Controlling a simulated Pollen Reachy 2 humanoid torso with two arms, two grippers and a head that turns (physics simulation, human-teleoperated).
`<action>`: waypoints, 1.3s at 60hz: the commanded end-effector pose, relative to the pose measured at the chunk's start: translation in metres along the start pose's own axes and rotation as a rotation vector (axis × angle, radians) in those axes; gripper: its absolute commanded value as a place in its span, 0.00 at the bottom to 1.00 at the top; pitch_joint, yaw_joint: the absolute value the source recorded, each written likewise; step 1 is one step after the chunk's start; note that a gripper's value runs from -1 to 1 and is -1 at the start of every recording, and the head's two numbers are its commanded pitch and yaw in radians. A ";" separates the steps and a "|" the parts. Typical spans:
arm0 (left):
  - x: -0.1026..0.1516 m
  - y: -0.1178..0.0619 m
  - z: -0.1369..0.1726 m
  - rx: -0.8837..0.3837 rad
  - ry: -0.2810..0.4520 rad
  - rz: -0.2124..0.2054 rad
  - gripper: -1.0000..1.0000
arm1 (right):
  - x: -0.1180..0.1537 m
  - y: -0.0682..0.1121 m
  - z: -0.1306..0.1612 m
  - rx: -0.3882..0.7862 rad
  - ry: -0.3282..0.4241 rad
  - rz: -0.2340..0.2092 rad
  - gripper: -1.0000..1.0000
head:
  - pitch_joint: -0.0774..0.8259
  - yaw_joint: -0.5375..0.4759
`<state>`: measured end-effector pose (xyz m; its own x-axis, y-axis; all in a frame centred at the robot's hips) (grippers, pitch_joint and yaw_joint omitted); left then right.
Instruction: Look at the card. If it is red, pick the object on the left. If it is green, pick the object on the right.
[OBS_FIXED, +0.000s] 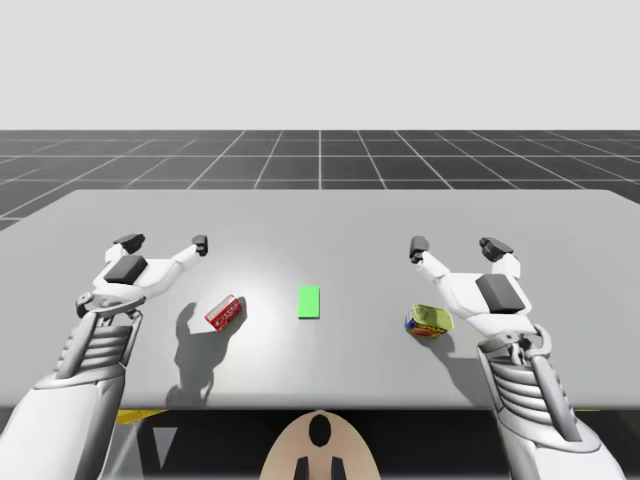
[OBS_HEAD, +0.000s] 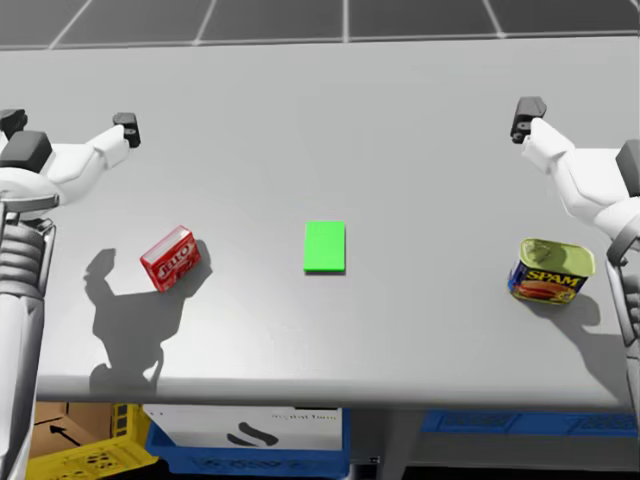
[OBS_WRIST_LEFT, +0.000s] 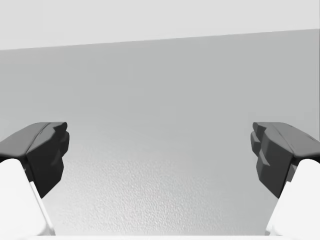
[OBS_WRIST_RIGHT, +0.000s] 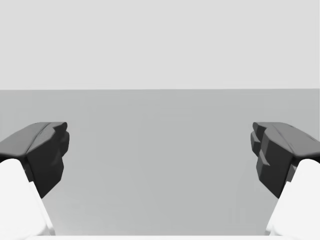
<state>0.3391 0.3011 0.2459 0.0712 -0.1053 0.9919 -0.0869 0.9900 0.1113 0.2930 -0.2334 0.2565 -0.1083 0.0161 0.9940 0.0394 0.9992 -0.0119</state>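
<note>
Grey table (OBS_HEAD: 400, 120) w/ yellow crate (OBS_HEAD: 85, 460), blue crate (OBS_HEAD: 250, 463) & cardboard box (OBS_HEAD: 85, 415) under front edge.

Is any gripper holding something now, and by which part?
Nothing is held: the left gripper and the right gripper are both open and empty.

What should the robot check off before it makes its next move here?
1. Colour read: the card is green, so the object on the right is the target: ok.
2. Target found: blue and yellow can on the table, at the right: ok.
3. Right gripper open and empty: ok.
4. Left gripper open, apart from the red box: ok.
5. Right gripper lined up over the can: not ok, it reaches past it.
</note>
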 end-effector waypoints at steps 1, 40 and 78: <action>0.000 0.000 0.000 -0.001 -0.001 -0.001 0.00 | -0.001 0.003 0.001 0.001 0.002 -0.012 0.00 | 0.87 0.58; 0.004 -0.003 0.003 -0.019 -0.013 0.002 0.00 | -0.002 0.005 0.001 0.011 -0.002 0.004 0.00 | 0.92 0.21; -0.001 -0.004 0.005 0.001 0.013 0.020 0.00 | 0.029 0.027 0.077 0.007 0.029 -0.029 0.00 | 0.91 0.16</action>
<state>0.3346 0.2968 0.2473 0.0712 -0.0894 0.9934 -0.0823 0.9920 0.0952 0.2494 -0.2190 0.2765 -0.1108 0.0417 0.9930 0.0248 0.9989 -0.0392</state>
